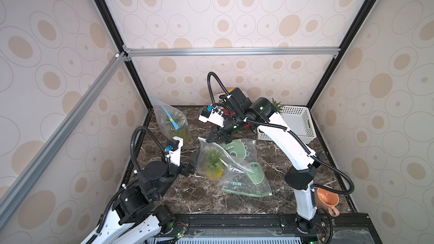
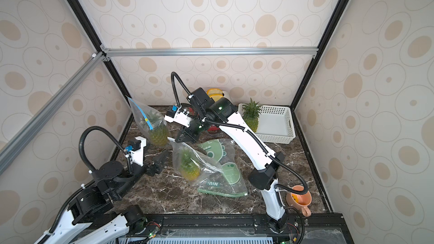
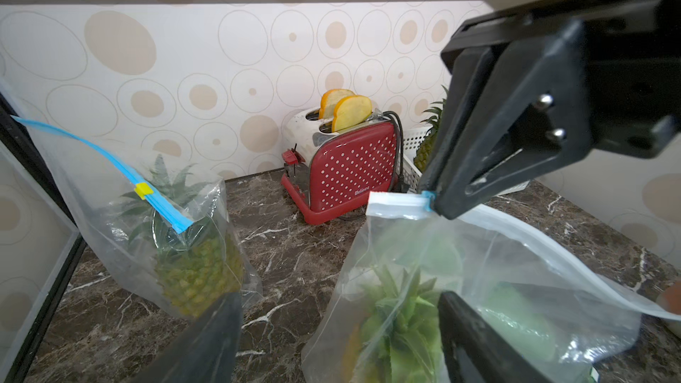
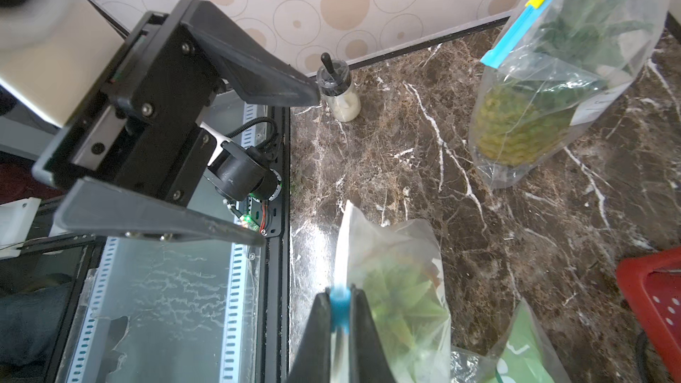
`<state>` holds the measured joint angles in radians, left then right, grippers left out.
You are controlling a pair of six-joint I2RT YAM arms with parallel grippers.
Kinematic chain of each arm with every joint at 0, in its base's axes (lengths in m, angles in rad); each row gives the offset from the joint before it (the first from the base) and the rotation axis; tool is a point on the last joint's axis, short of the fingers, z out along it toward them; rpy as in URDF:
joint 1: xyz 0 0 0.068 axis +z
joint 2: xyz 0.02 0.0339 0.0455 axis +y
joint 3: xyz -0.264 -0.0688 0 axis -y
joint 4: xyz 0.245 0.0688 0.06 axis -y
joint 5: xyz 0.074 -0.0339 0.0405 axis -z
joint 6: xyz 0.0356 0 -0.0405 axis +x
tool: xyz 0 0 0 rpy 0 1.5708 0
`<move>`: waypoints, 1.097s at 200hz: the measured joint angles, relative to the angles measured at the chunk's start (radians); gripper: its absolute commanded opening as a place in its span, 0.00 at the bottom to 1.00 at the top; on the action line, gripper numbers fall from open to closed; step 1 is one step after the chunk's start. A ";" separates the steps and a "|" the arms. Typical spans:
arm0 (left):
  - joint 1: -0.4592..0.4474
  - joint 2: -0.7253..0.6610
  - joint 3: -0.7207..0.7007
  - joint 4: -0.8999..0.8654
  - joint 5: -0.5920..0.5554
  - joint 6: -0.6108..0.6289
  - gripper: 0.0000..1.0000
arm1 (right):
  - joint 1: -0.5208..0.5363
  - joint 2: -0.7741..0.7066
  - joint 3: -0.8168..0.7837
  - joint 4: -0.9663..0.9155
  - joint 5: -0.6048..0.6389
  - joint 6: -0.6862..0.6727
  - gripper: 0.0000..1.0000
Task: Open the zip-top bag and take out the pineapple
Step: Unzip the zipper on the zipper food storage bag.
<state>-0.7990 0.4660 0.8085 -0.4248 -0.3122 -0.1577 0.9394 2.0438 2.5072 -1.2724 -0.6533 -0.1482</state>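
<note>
Left hand (image 2: pixel 164 160) apart, just beside zip-top bag (image 1: pixel 204 153), holding nothing. Right hand (image 4: pixel 341 291) clamped on blue slider (image 3: pixel 427 201). Pineapple (image 1: pixel 213 169) inside bag, mid-desk (image 1: pixel 187 195). Risk: unanchored bag drags along with slider instead of unzipping, or slider slips from the grip.

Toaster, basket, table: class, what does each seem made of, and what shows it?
Toaster: glossy red dotted shell, painted metal or plastic, unclear.
Basket: white moulded plastic, judging by slotted walls.
Table: dark marble or marble-look laminate; white veins, sheen.
</note>
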 measured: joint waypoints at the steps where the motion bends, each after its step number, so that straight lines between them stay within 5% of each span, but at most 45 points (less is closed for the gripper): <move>1: 0.000 -0.003 0.000 -0.002 0.001 0.004 0.79 | 0.000 0.000 0.000 -0.001 -0.001 -0.001 0.03; 95: 0.002 0.103 0.011 0.005 0.167 0.174 0.75 | 0.058 0.020 0.002 -0.039 -0.002 -0.115 0.03; 153: 0.014 0.135 0.011 0.017 0.197 0.224 0.57 | 0.059 0.020 0.002 -0.047 0.000 -0.138 0.03; 219: 0.025 0.193 0.034 0.005 0.174 0.286 0.75 | 0.061 0.021 0.002 -0.074 0.005 -0.164 0.03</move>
<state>-0.7742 0.6590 0.8425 -0.4198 -0.1387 0.1287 1.0004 2.0644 2.5088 -1.3460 -0.6483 -0.3119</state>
